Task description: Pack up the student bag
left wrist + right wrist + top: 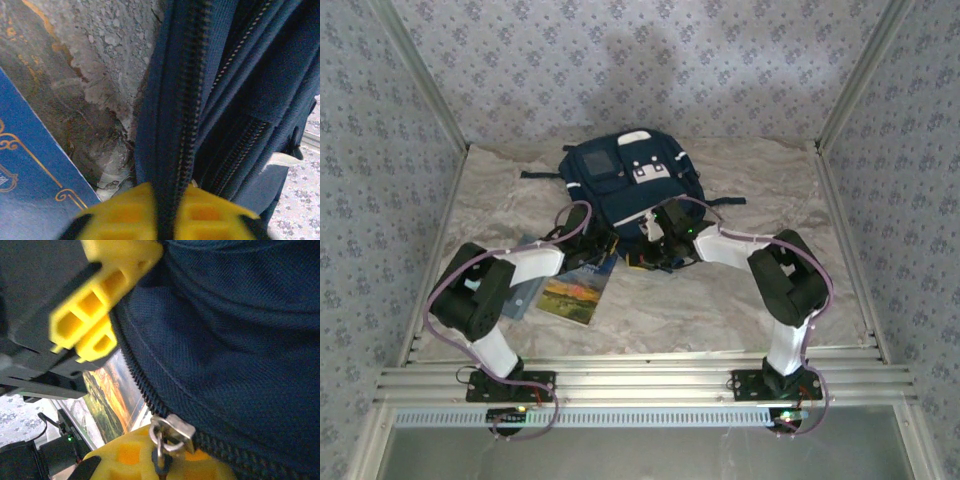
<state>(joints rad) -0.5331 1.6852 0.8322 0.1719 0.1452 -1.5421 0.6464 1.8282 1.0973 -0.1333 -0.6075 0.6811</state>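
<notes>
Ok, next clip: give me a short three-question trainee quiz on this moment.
1. True or false: the left gripper is shut on the student bag's zipper edge.
2. The right gripper pinches: A) the zipper pull, B) a pencil, C) a bottle?
3. Fill in: the landscape-cover book lies on the ____, outside the bag.
Key: 1 true; 2 A; 3 table.

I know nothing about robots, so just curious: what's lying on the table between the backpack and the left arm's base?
A book with a landscape cover lies flat there, just short of the backpack; the top view shows it.
</notes>
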